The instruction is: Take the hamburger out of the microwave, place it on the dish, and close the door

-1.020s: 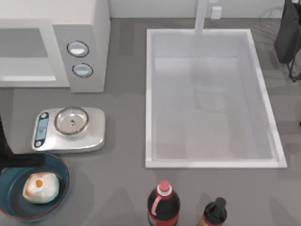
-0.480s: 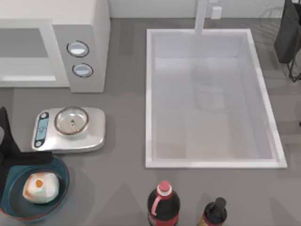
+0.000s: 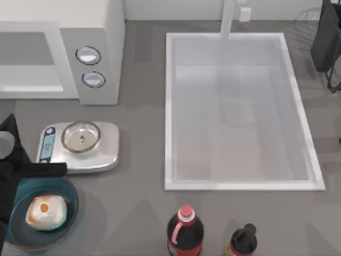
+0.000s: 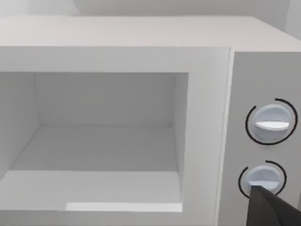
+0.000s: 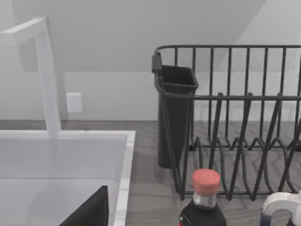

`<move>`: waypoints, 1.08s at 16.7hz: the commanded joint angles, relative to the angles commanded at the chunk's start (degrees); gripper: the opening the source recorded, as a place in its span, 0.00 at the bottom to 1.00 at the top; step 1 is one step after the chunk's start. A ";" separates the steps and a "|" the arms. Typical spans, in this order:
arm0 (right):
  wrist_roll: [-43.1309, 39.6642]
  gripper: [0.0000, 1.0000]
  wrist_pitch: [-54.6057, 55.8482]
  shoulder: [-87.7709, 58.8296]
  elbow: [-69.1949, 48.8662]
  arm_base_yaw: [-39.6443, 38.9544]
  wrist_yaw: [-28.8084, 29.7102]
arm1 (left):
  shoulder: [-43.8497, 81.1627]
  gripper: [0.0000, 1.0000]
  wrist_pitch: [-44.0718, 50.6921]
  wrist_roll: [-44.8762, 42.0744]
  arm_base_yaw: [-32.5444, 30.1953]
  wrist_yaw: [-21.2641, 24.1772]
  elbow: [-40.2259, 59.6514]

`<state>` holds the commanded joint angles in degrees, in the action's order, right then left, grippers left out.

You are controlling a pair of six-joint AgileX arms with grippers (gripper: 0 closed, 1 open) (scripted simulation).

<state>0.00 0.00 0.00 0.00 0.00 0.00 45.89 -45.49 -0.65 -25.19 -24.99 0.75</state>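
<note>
Hamburger (image 3: pixel 47 212) already lies in dish (image 3: pixel 68 188), at table's 7 o'clock corner. Microwave (image 3: pixel 101 32) at 10 o'clock stands open, cavity bare in left wrist view. So you are at last step: closing door.

Left gripper (image 3: pixel 11 160) sits just at 12 o'clock of dish; whether its jaws are wide or narrow, cannot tell.

Next you must find door, get behind it, push until closed.
</note>
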 joint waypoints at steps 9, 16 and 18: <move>0.00 1.00 0.00 0.00 0.00 0.00 0.00 | 3.32 0.00 5.58 -3.58 5.48 4.14 4.56; 0.00 1.00 0.00 0.00 0.00 0.00 0.00 | 17.72 0.00 31.24 -19.12 30.53 22.71 25.95; 0.00 1.00 0.00 0.00 0.00 0.00 0.00 | 22.83 0.00 40.42 -24.47 39.42 29.34 33.55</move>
<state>0.00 0.00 0.00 0.00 0.00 0.00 68.72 -5.06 -25.12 14.23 4.35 34.31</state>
